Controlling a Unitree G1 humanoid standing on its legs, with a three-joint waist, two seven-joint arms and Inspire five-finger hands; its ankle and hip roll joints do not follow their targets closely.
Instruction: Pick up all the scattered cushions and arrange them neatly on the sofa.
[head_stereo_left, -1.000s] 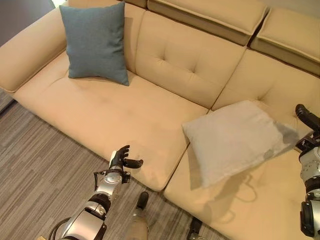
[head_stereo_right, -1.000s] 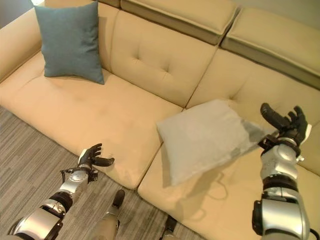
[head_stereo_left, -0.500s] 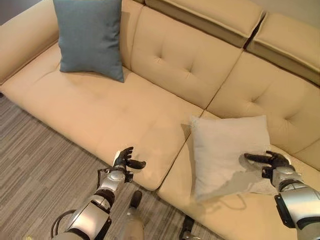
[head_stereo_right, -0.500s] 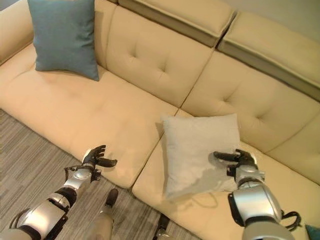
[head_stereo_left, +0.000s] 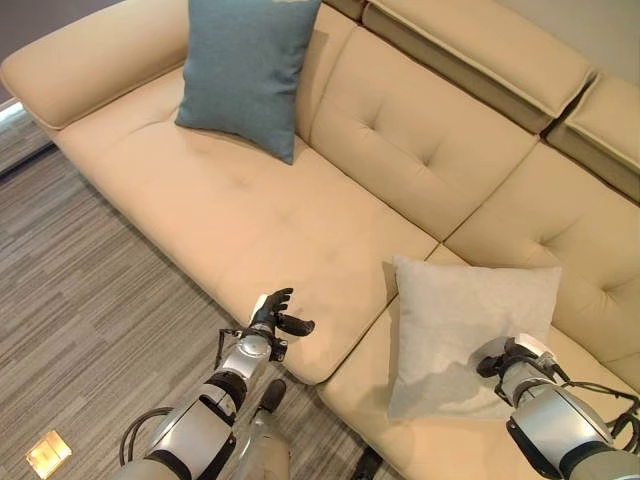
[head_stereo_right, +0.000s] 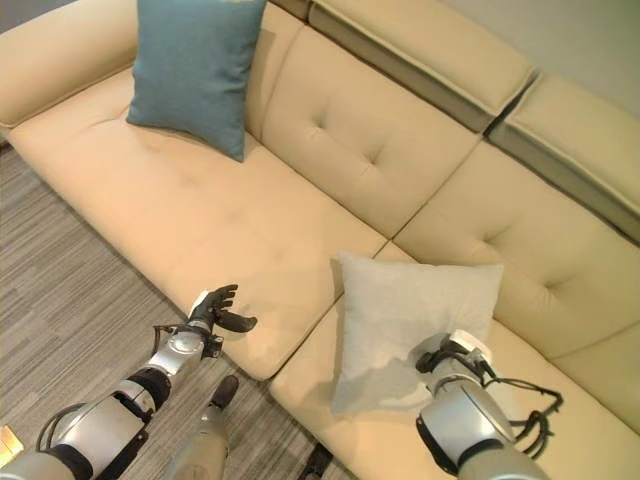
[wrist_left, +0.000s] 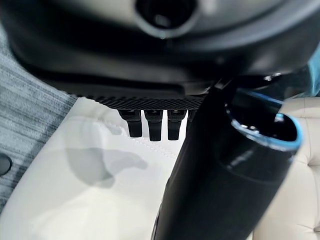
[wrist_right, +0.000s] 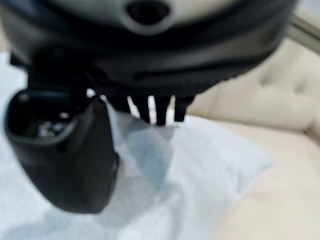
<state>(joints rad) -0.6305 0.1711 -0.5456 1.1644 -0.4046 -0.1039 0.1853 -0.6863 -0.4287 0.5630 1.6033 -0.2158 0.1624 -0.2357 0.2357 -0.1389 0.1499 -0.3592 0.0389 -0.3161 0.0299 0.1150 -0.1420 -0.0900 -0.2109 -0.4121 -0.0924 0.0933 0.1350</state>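
A light grey cushion (head_stereo_left: 460, 320) lies flat on the right seat of the beige sofa (head_stereo_left: 250, 210), one edge near the backrest. My right hand (head_stereo_left: 508, 358) rests open on its near right corner. In the right wrist view its straight fingers (wrist_right: 157, 110) reach over the pale cloth (wrist_right: 210, 165). A blue cushion (head_stereo_left: 248, 72) leans upright against the backrest at the sofa's left end. My left hand (head_stereo_left: 270, 318) hovers open at the front edge of the middle seat, holding nothing. The seat's pale leather (wrist_left: 90, 190) shows past its thumb.
Grey striped carpet (head_stereo_left: 90, 270) runs along the sofa's front. A small yellowish square (head_stereo_left: 47, 453) lies on the carpet at the lower left. The sofa's armrest (head_stereo_left: 90, 70) closes off the left end. The middle seat between the two cushions is bare.
The camera has shifted. The grey cushion, lifted off the seat a second ago, now lies flat on the right seat. My right hand came down from beside it onto its near corner.
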